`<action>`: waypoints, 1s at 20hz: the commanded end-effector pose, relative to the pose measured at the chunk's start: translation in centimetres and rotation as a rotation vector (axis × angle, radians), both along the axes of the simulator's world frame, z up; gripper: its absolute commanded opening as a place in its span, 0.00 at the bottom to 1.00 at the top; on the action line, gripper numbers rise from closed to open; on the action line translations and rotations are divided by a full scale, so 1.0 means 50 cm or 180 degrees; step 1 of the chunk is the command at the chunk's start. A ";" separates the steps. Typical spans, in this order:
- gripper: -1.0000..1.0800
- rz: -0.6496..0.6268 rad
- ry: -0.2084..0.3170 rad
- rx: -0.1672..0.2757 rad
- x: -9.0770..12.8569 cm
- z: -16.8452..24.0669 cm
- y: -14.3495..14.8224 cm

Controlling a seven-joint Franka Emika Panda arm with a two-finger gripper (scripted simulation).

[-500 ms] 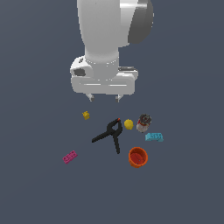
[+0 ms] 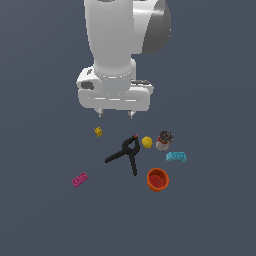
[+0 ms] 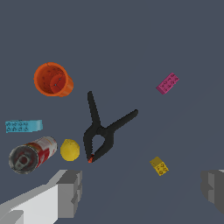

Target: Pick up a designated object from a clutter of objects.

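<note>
dark slate-grey ground (image 2: 45, 215) fills both views, flat and unmarked, with the clutter scattered loosely across it. franka arm (image 2: 120, 45), white with a grey shoulder cap, hangs over the scene in the exterior view; its gripper (image 2: 116, 113) points down above the items, touching none of them. in the wrist view the fingers (image 3: 70, 192) stand wide apart at opposite edges of the picture, with nothing between them.

small can (image 2: 163, 140), the designated object, stands upright with its dark grey-brown top showing and a red band on a white body; in the wrist view (image 3: 33, 154) the ribbed end faces the camera. it sits just beside the yellow ball (image 2: 147, 142), toward the exterior view's right of it, the two close but whether touching cannot be told.

black clamp (image 2: 126, 154) lies flat with its handles spread in a v and its red-tipped nose near the yellow ball. cyan brick (image 2: 176, 157) lies close below the can in the exterior view. orange-red cup (image 2: 158, 179) rests lower still, its open mouth visible, apart from the clamp's handle. tiny yellow piece (image 2: 98, 131) lies alone toward the exterior view's left of the clamp. pink brick (image 2: 80, 179) lies well apart from the rest, farthest to the exterior view's left.
</note>
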State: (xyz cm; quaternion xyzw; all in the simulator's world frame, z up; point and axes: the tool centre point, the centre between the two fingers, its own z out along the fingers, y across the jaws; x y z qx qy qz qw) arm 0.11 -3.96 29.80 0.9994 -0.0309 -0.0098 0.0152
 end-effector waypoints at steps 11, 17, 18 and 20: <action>0.96 -0.0076 0.0007 -0.0023 0.001 -0.014 0.006; 0.96 -0.0231 -0.0006 -0.0028 0.004 -0.037 0.036; 0.96 -0.0265 -0.0008 -0.0029 0.004 -0.043 0.043; 0.96 -0.0340 -0.0015 -0.0031 0.005 -0.054 0.057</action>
